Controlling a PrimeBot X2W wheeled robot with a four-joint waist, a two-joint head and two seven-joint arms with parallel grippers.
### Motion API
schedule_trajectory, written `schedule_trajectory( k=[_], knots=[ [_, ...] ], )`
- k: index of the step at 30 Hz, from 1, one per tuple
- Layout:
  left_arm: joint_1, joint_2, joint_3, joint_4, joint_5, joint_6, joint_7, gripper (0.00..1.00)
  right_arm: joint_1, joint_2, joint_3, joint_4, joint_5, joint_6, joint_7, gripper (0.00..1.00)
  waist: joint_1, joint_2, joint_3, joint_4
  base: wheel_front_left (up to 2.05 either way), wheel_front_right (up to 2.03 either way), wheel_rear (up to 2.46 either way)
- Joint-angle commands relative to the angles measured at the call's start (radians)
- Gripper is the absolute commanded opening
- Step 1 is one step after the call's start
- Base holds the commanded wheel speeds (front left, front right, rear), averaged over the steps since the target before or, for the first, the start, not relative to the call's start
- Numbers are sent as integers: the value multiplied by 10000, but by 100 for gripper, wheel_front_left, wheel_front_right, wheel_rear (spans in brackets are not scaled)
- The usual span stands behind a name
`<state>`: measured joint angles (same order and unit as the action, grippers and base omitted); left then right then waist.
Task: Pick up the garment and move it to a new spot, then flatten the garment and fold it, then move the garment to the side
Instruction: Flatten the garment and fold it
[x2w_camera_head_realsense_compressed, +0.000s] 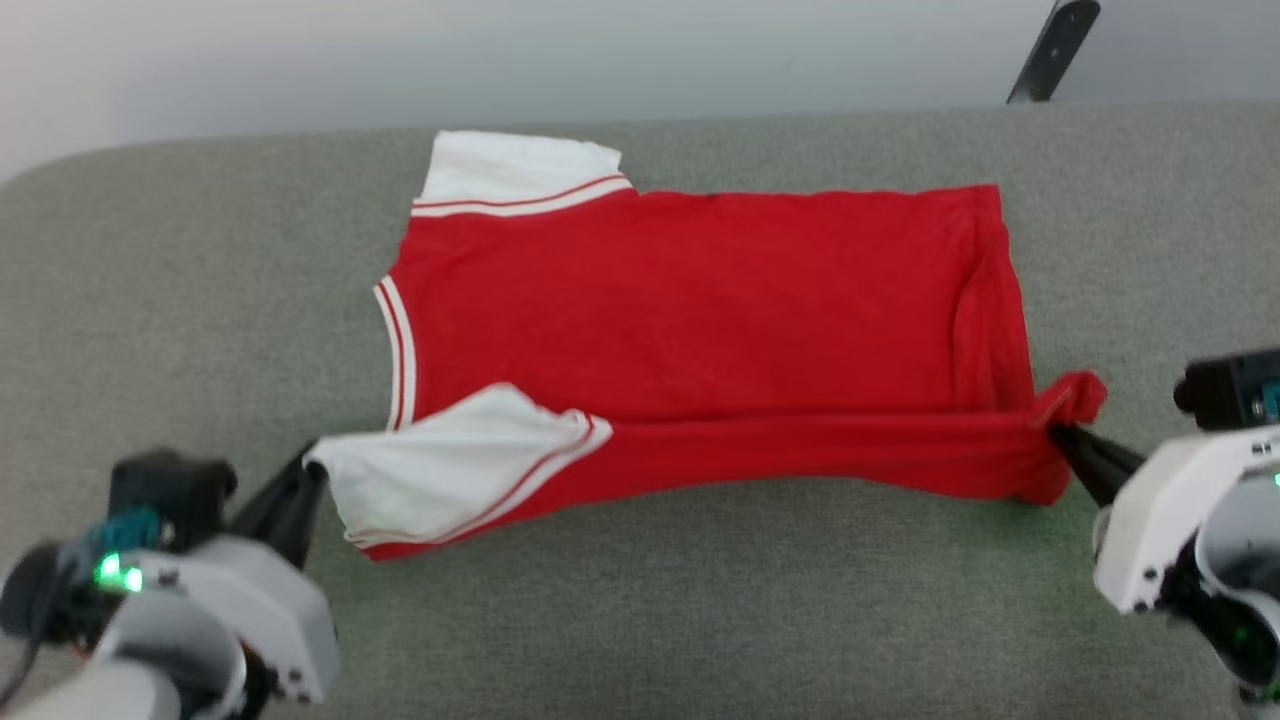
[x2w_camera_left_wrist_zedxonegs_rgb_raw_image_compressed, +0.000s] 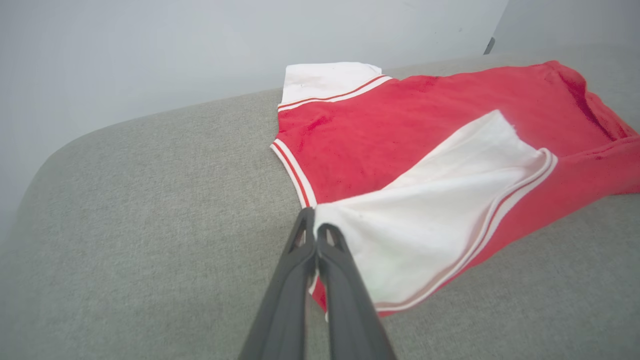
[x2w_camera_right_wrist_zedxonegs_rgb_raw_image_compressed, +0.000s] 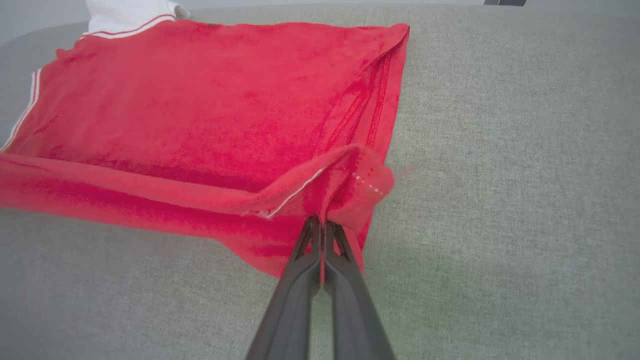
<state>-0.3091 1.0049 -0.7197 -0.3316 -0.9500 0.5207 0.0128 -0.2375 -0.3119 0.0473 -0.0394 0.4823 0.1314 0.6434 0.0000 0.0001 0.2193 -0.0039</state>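
Observation:
The garment (x2w_camera_head_realsense_compressed: 700, 310) is a red shirt with white sleeves, lying sideways on the grey surface, collar to the left, plain side up. Its near edge is lifted and stretched between both grippers. My left gripper (x2w_camera_head_realsense_compressed: 312, 478) is shut on the tip of the near white sleeve (x2w_camera_left_wrist_zedxonegs_rgb_raw_image_compressed: 425, 225), and the dark fingers (x2w_camera_left_wrist_zedxonegs_rgb_raw_image_compressed: 320, 260) pinch the cloth. My right gripper (x2w_camera_head_realsense_compressed: 1058, 433) is shut on the near hem corner (x2w_camera_right_wrist_zedxonegs_rgb_raw_image_compressed: 350, 185), which bunches above the fingertips (x2w_camera_right_wrist_zedxonegs_rgb_raw_image_compressed: 320, 235). The far white sleeve (x2w_camera_head_realsense_compressed: 515, 170) lies flat at the back.
The grey fabric surface (x2w_camera_head_realsense_compressed: 700, 620) stretches wide around the shirt, with its rounded edge at the far left. A pale wall rises behind it. A dark slanted bar (x2w_camera_head_realsense_compressed: 1050, 50) stands at the back right.

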Motion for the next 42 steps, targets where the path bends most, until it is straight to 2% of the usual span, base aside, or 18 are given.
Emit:
schedule_trajectory(
  k=[1,9,14,18,23,26,31,36,37,39,40,42],
  knots=[
    [-328,-64,-55,245,163,-142,152,0,-276,-12,80,169,9,-15,21,0,0,-1,295,-99,0,0,0],
    [-2487,-1241,-651,2308,550,-1502,1182,0,-2018,-221,699,1896,-102,-15,168,0,0,-1,919,-161,0,0,0],
    [-3272,-1815,-974,3620,517,-2215,1700,0,-2753,-223,1150,2867,-56,-15,821,0,0,-1,1200,-196,0,0,0],
    [-3802,-2244,-1103,4533,79,-2782,2418,0,-3242,-161,1536,3455,-109,-15,1444,0,0,-1,1380,-180,0,0,0],
    [-4402,-2718,-1213,5622,-928,-3281,4070,0,-3655,-80,1956,4067,-143,-15,2430,0,0,-1,1565,-147,0,0,0],
    [-4672,-2912,-1403,6254,-1469,-3284,5416,0,-3857,40,2068,4330,-180,-15,2918,0,0,-1,1690,-158,0,0,0],
    [-4976,-3135,-1730,7097,-2184,-2917,7539,0,-4104,175,2172,4633,-295,-15,3521,0,0,-1,1836,-177,0,0,0],
    [-5392,-3271,-1988,7355,-2303,-2830,8639,0,-4096,425,2149,4994,-457,-15,4130,0,0,-1,1777,-174,0,0,0],
    [-5483,-3271,-2011,7342,-2259,-2855,8679,11,-4087,499,2118,5019,-485,-15,4115,0,0,-1,1747,-176,0,0,0],
    [-5638,-3198,-2043,7332,-2187,-2771,8841,87,-4054,576,2125,5141,-613,-13,4123,0,0,-1,1646,-160,0,0,0],
    [-5721,-3100,-2075,7305,-2107,-2721,8895,100,-4018,608,2133,5206,-662,-13,4112,0,0,-1,1579,-149,0,0,0],
    [-6009,-2914,-1951,7159,-1959,-2619,8803,100,-3957,692,2132,5308,-752,-9,4095,0,0,-1,1465,-118,0,0,0]
  ],
)
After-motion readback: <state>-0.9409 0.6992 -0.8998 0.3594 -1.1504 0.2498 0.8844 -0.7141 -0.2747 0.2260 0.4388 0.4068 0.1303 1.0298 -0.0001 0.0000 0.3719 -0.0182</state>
